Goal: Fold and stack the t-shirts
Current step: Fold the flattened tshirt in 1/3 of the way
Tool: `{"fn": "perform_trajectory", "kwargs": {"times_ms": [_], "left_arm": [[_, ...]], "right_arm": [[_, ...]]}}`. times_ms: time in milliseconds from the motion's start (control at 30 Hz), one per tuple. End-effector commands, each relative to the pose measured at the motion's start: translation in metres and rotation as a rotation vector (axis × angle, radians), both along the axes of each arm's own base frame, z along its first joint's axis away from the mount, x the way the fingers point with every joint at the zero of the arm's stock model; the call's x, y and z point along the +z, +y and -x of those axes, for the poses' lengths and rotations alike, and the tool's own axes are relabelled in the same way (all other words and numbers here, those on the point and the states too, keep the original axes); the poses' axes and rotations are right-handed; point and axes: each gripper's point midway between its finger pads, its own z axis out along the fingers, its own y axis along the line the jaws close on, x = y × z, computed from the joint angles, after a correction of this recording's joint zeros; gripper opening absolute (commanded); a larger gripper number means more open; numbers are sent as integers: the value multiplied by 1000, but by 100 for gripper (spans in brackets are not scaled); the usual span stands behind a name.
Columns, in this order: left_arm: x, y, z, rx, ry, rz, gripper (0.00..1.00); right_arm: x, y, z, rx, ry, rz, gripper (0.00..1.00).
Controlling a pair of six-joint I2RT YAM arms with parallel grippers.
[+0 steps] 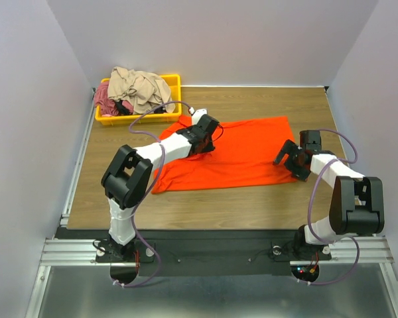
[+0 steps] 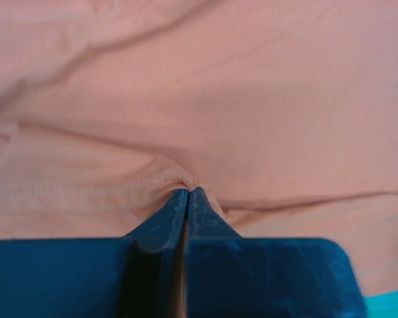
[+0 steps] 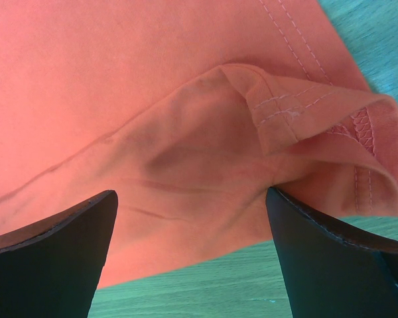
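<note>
One orange-red t-shirt lies spread; other clothes fill the far-left tray. Left gripper pinches it; right gripper gapes wide.

Wooden table, orange-red t-shirt spread out, yellow tray

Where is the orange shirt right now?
In the top view, the orange shirt lies spread mid-table, nearer than the far-left yellow tray; the left gripper pinches it.
</note>
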Motion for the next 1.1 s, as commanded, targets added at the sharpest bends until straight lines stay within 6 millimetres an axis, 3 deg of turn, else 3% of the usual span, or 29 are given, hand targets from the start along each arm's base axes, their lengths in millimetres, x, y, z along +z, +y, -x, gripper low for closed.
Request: {"fn": "perform_trajectory", "kwargs": {"times_ms": [0,33,67,100,133,167,333,367,433,467,533,567,700,833,933,1033,1067], "left_arm": [[11,11,-28,17,-36,-61,45],[13,11,-31,12,-42,-68,55],[18,11,-37,6,-58,-75,71],[23,10,-41,-3,-74,-78,76],[34,8,-48,-2,-102,-74,87],[40,9,-51,-7,-114,-90,89],[66,18,-45,10,-159,-72,96],[53,23,-33,0,-129,-75,99],[63,23,-22,-2,-151,-16,99],[43,26,-6,-20,-109,-19,98],[43,25,7,-36,-111,23,98],[26,26,21,-55,-63,34,98],[5,18,44,-104,-6,85,99],[-2,7,38,-114,-10,117,98],[7,-13,23,-123,-40,177,98],[4,-21,11,-125,-52,184,98],[12,-22,0,-100,-84,176,98]], "right_arm": [[-11,1,5,8,33,6,100],[-11,1,5,8,34,6,100],[-11,1,5,10,34,7,100],[-11,1,5,10,34,8,100],[-11,0,5,9,35,10,100],[-11,0,5,8,35,11,100],[-11,0,7,17,34,17,100],[-11,0,7,17,34,17,100],[-10,-1,7,19,31,20,100],[-10,-1,7,17,34,20,100],[-11,-1,8,14,37,20,100],[-11,-2,8,11,37,22,100],[-11,-3,9,8,38,27,100],[-12,-3,9,8,42,27,100],[-14,-2,10,7,48,26,100],[-14,-2,11,8,50,26,100],[-14,-2,11,8,50,26,100]]}}
